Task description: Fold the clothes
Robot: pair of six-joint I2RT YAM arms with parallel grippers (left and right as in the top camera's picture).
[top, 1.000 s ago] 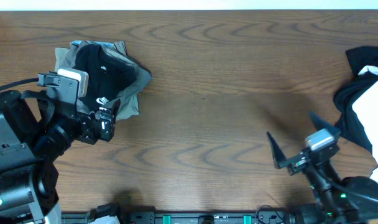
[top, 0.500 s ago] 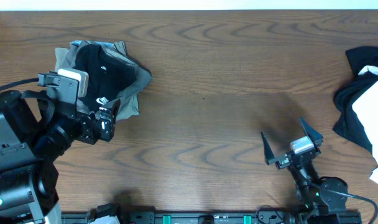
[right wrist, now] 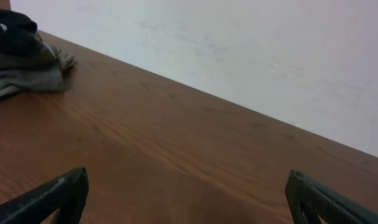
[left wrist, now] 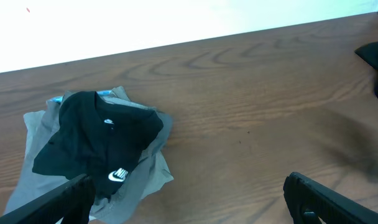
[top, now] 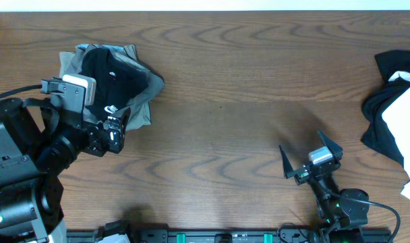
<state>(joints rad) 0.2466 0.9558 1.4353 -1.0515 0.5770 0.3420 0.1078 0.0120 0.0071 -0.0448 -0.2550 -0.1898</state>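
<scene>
Crumpled black fabric T-shirt (left wrist: 89, 130), white-logoed, on grey cloth heap (left wrist: 145, 177): limp, light; I judge an outer edge best to pinch. My left gripper (left wrist: 188, 186) and right gripper (top: 301, 143) gape wide, empty.

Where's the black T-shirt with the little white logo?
In the overhead view the black T-shirt lies at the far left of the table, on top of a grey garment.

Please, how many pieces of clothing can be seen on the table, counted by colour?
Black: 2 (black T-shirt on the left pile, black piece at the right edge)
Grey: 1 (grey garment under the T-shirt)
White: 1 (white piece at the right edge)
Total: 4 visible
</scene>
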